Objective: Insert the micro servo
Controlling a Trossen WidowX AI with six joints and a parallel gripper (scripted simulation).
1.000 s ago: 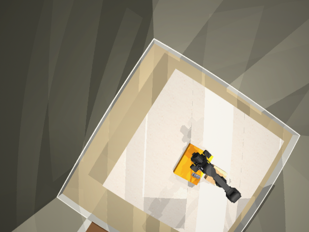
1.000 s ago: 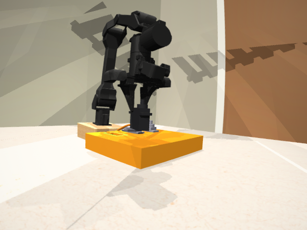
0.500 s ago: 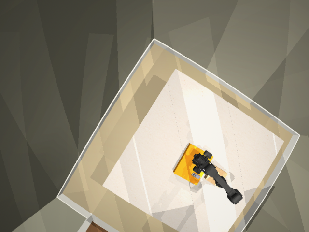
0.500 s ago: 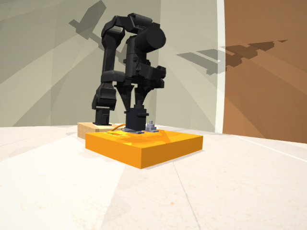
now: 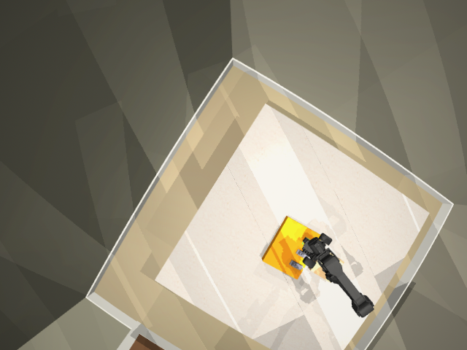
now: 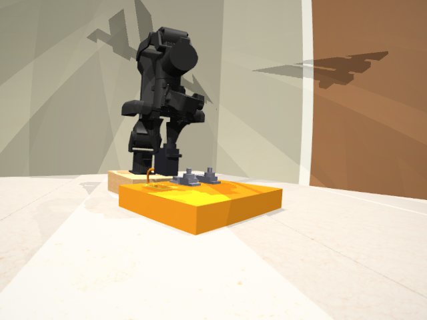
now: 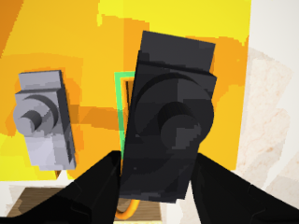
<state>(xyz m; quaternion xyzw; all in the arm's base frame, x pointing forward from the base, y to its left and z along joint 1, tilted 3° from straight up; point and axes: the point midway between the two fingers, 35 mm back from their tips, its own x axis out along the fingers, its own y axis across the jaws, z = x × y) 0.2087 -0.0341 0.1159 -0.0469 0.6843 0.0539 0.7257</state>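
Observation:
My gripper (image 6: 167,146) (image 7: 155,161) is shut on the loose black micro servo (image 6: 166,163) (image 7: 163,135). The servo hangs upright above the orange deck (image 5: 276,251) (image 6: 196,220) (image 7: 187,14), with its output shaft up. Its orange cable (image 6: 148,176) (image 7: 128,213) curves down at the near end in the wrist view. The green outline of the marked pocket (image 7: 119,103) shows left of the servo in the wrist view, slightly rotated relative to it. The servo hides most of the pocket there. In the top view the arm hides the servo.
Two grey servos sit in the deck, one (image 5: 295,265) (image 6: 209,176) farther out and one (image 5: 300,253) (image 6: 189,179) (image 7: 47,135) nearer the pocket. The arm's base stands on a wooden block (image 6: 119,181) behind the deck. Tall walls (image 5: 158,176) surround the pale surface.

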